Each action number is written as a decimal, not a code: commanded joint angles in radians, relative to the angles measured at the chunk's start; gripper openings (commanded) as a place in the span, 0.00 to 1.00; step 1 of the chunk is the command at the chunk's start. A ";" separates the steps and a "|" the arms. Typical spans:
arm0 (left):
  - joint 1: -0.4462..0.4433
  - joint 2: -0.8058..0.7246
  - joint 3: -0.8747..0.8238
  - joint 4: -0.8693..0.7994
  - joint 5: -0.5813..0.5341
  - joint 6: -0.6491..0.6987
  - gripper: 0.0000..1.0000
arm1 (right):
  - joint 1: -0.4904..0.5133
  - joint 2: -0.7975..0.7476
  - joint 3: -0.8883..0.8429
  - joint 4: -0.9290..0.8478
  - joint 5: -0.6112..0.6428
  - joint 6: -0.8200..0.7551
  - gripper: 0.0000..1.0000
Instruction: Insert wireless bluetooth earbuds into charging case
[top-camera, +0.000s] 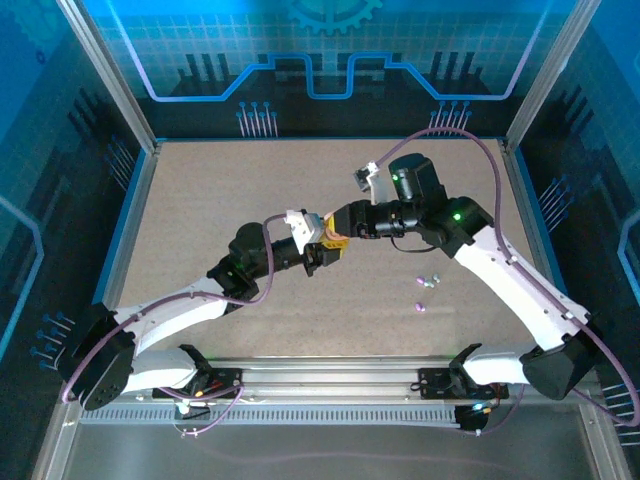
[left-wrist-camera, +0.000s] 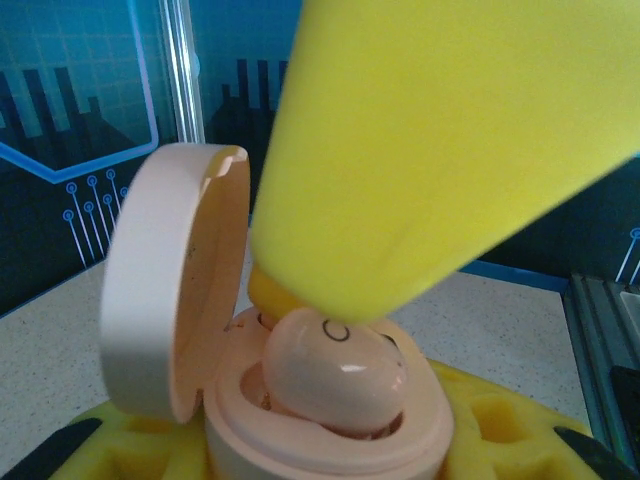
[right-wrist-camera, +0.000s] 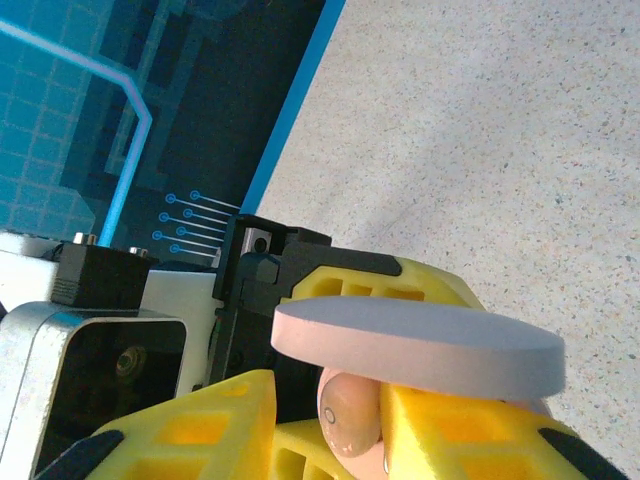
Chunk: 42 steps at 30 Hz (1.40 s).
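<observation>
Left jaws: clamped on the base of a peach charging case (left-wrist-camera: 330, 445), held above the worktop (top-camera: 230, 190) at mid-table. Its round lid (left-wrist-camera: 170, 280) is hinged upright.

Right jaws: slightly apart around a peach earbud (left-wrist-camera: 335, 375). One finger (right-wrist-camera: 470, 430) touches it and there is a gap at the other.

The earbud lies tilted in the case's well and is not fully sunk. My right finger overhangs the case and masks part of the well.

Loose earbuds (top-camera: 428, 280), purple and pale, lie on the worktop beside my right arm, well apart from the case.

The earbud (left-wrist-camera: 335, 375) looks glossy plastic, the case (left-wrist-camera: 170, 280) matt, the table (top-camera: 250, 190) speckled
</observation>
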 joint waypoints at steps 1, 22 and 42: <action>-0.007 -0.004 -0.007 0.065 -0.003 0.002 0.27 | 0.009 -0.035 0.025 0.002 -0.002 0.006 0.36; -0.008 -0.043 -0.010 0.016 0.075 0.028 0.27 | -0.079 -0.115 0.009 0.023 0.158 0.035 0.43; -0.011 -0.073 0.007 0.045 0.073 -0.009 0.28 | -0.146 -0.062 -0.089 0.062 -0.189 0.060 0.55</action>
